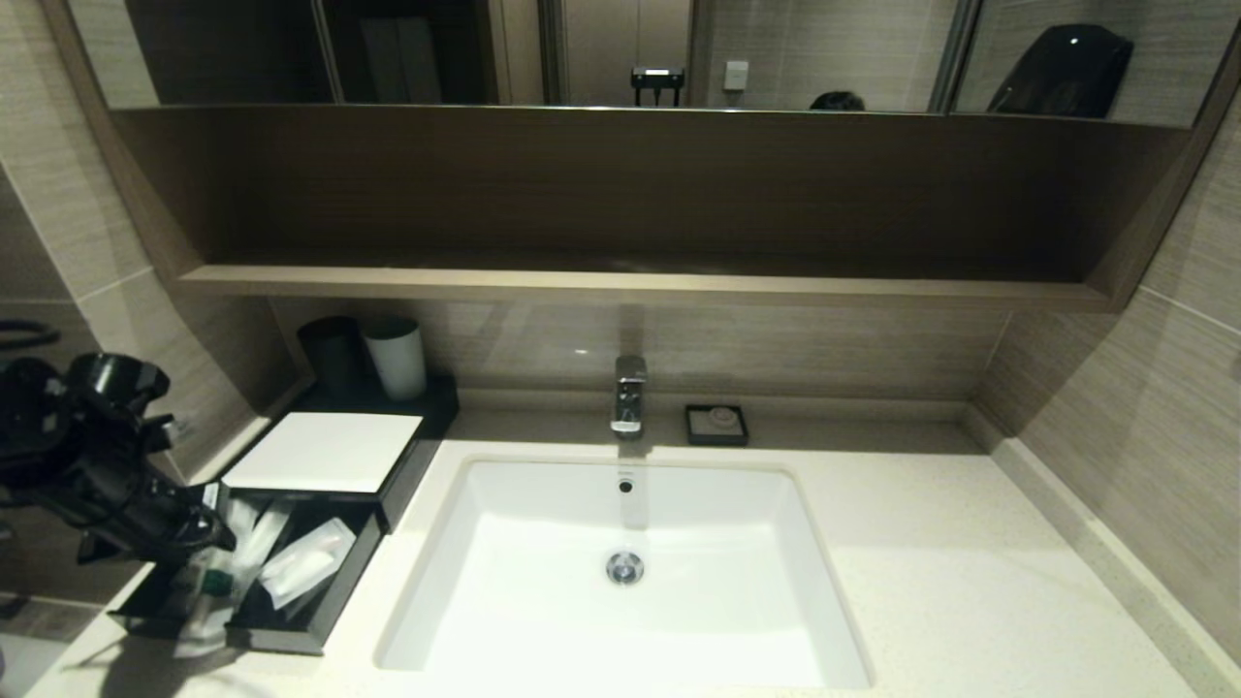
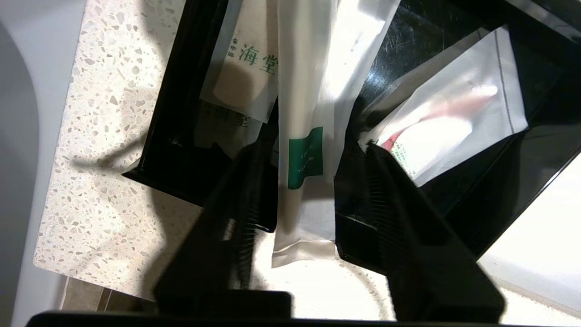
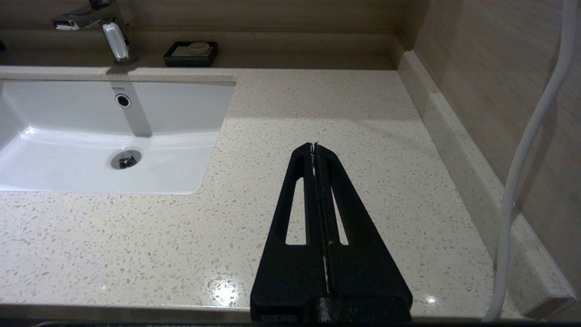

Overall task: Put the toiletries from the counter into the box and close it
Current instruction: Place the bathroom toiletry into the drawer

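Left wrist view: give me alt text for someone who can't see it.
The left end effector stands open around a long packet with a teal label, which hangs over the front wall of the black drawer. Several more clear packets lie inside the drawer, on the speckled counter.

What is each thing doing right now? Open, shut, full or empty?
Drawer: pulled out, packets inside.
Green-label packet: between the left fingers, one end hanging over the drawer's edge.
Left gripper: open.
Right gripper: shut, empty, over the counter.
Sink: empty.
Faucet: off.
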Controlling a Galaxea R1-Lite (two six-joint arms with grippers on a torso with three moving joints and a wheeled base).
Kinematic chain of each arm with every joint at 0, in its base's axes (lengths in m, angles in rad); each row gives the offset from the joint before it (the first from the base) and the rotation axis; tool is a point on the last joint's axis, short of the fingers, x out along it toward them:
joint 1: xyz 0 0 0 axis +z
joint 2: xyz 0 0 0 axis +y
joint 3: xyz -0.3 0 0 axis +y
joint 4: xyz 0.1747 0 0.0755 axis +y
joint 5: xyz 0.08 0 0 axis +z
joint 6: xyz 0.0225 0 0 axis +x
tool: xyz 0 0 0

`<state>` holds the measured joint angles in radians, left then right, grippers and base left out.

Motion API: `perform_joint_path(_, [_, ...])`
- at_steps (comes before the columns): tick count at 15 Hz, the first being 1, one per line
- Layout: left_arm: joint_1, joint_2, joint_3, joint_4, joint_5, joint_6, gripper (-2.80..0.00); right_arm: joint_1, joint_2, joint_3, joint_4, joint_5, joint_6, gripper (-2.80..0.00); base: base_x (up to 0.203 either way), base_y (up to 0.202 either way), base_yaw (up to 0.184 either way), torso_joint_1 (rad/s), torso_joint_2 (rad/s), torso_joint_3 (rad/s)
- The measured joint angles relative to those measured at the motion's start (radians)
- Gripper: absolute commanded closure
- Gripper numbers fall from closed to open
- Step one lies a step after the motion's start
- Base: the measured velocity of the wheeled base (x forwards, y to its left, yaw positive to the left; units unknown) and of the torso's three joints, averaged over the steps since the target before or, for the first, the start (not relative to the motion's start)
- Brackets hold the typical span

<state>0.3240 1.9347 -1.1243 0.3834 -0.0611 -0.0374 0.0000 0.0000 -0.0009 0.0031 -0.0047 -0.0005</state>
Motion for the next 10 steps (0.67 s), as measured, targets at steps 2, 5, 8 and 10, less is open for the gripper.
perform_joint_path(2, [0.003,0.015,-0.001,-0.005,0.001,0.001,-2.8,0.0,0.0,0.0,0.0,0.0,0.0,0.0,0.0,0.0,0.0,0.0,0.0,0.0])
perform_joint_path(5, [0.014,0.049,-0.02,-0.006,0.0,0.001,-2.8,0.0,0.0,0.0,0.0,0.0,0.0,0.0,0.0,0.0,0.0,0.0,0.0,0.0])
perform_joint_path(8, [0.016,0.078,-0.029,-0.006,-0.003,0.001,-2.8,0.0,0.0,0.0,0.0,0.0,-0.001,0.0,0.0,0.0,0.0,0.0,0.0,0.0])
perform_joint_path(10, [0.016,0.087,-0.029,-0.005,-0.007,0.0,-2.8,0.0,0.0,0.0,0.0,0.0,-0.001,0.0,0.0,0.0,0.0,0.0,0.0,0.0])
